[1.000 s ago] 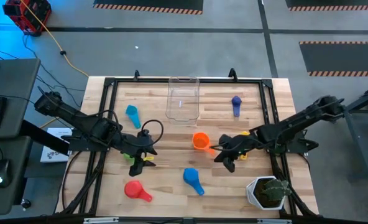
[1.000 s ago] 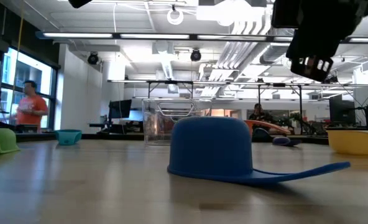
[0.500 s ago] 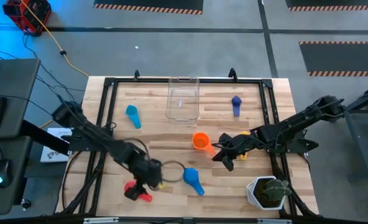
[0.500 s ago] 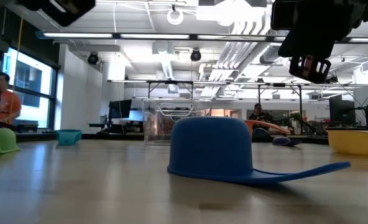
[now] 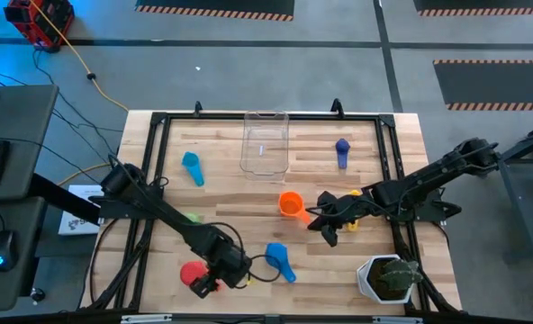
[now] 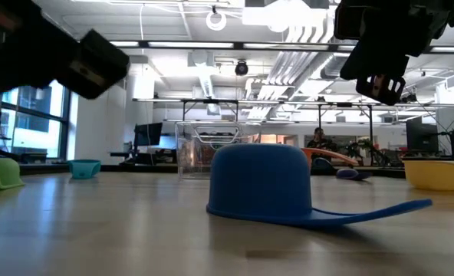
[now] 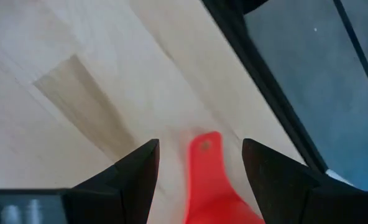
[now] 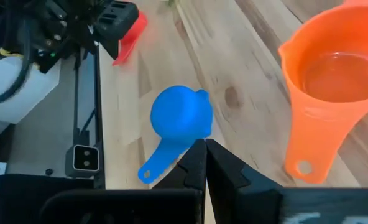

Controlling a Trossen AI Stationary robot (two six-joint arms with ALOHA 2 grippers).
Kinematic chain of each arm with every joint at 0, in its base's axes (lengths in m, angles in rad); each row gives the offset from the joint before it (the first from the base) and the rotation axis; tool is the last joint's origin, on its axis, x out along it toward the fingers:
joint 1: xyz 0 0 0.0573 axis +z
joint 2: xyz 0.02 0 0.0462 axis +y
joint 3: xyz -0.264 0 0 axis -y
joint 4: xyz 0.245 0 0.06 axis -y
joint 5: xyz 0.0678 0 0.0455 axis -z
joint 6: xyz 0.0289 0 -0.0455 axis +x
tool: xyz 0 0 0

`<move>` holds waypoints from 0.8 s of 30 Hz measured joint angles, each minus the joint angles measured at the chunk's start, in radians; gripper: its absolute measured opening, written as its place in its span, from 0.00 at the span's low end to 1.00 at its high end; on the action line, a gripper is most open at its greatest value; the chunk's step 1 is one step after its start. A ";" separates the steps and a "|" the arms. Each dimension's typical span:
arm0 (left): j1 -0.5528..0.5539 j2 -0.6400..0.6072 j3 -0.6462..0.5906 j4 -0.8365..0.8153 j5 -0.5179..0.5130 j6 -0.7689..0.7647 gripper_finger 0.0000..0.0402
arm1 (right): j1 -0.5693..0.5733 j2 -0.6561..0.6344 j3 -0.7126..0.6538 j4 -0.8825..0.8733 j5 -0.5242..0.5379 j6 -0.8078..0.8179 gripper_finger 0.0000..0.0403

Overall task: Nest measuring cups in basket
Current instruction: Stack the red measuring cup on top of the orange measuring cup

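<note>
The red measuring cup point(image 5: 193, 273) lies on the near left part of the table point(image 5: 248, 193), its handle point(image 7: 204, 163) showing between our left gripper's point(image 5: 209, 281) spread fingers point(image 7: 134, 177). We judge the step in hand to be picking this cup up. To do it well we should lower squarely over the handle, keep it centred between the jaws, and close only once both fingers flank it, so the cup does not skid or tip.

The gripper hangs right over the cup, open and holding nothing. The basket point(image 5: 265, 142) stands far, mid-table, well apart, still empty as far as we can see. Our right gripper point(image 5: 320, 222) waits closed near the orange cup point(image 5: 290, 204), with the blue cup point(image 5: 278, 258) between the two arms.
</note>
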 joint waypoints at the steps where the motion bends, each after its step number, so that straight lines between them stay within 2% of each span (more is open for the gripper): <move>1: 0.001 0.010 0.001 0.009 0.000 0.006 0.55 | 0.000 0.000 0.000 -0.003 0.000 0.000 0.00; 10: -0.010 0.077 0.000 0.002 0.010 0.031 0.55 | 0.000 0.000 0.000 -0.006 0.019 0.000 0.00; 18: -0.022 0.124 0.000 0.019 0.063 0.035 0.54 | 0.000 0.000 0.000 -0.006 0.053 0.000 0.00; 24: -0.022 0.133 0.002 0.020 0.065 0.058 0.48 | 0.000 0.000 0.000 -0.005 0.053 0.000 0.00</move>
